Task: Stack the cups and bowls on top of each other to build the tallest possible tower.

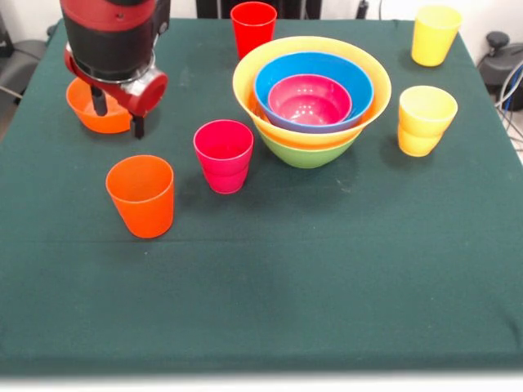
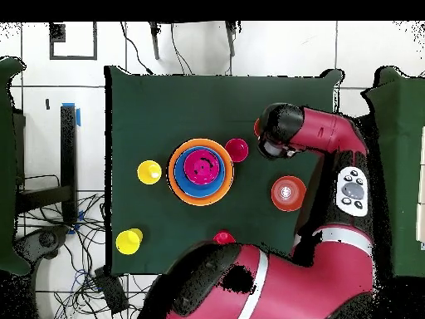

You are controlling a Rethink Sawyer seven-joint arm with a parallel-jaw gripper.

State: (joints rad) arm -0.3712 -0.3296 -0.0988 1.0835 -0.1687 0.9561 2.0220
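Orange bowl (image 1: 98, 114) at upper left sits under the gripper (image 1: 118, 114), which is open and empty; descend centred on its rim.

It looked like a robotics lab: a green-clothed table (image 2: 149, 108) stood on a pale tiled floor (image 2: 91, 91), with loose cables (image 2: 87, 241) trailing beside it.

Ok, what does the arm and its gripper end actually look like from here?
The arm is glossy red with black joint sections; the overhead view shows a grey panel with round buttons on one link and a white band near the base. The gripper end is a black cylinder on a red collar, with short dark fingers below.
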